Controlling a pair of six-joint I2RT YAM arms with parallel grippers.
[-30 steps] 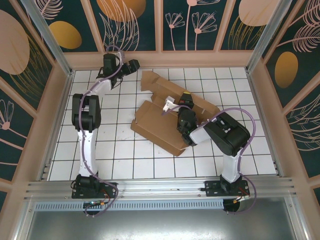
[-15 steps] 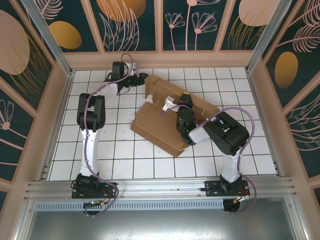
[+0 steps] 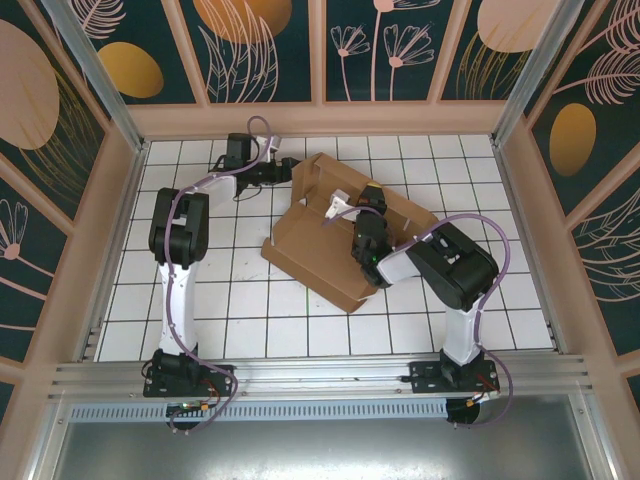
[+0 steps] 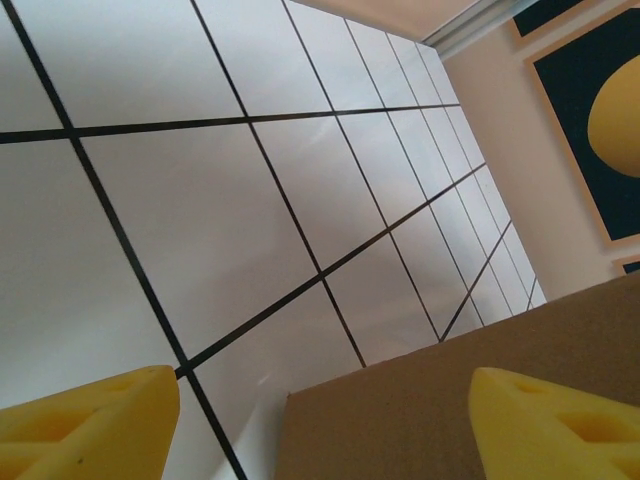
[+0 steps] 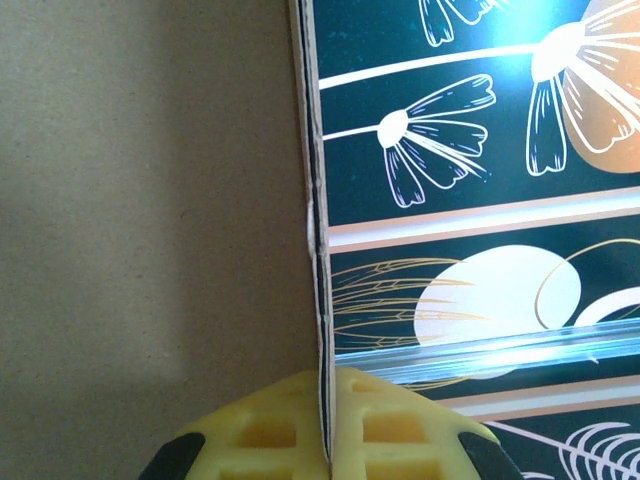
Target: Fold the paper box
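Observation:
The paper box [image 3: 310,250] is a brown cardboard sheet lying in the middle of the tiled table, partly folded, with flaps standing up at its far side. My left gripper [image 3: 287,167] is at its far-left flap. In the left wrist view this gripper [image 4: 320,430] is open, and the flap's edge [image 4: 450,400] lies between the yellow fingertips [image 4: 90,425]. My right gripper [image 3: 370,195] is over the box's middle. In the right wrist view its yellow pads [image 5: 250,440] are shut on the thin edge of an upright cardboard wall [image 5: 150,220].
The white tiled table [image 3: 250,310] is enclosed by tan walls with dark floral panels [image 3: 270,50]. An aluminium rail [image 3: 320,375] runs along the near edge by the arm bases. Open tiles lie to the left and in front of the box.
My left gripper has swung from the far-left corner down and right to the box's far-left flap, which now stands more upright. The right gripper keeps its hold.

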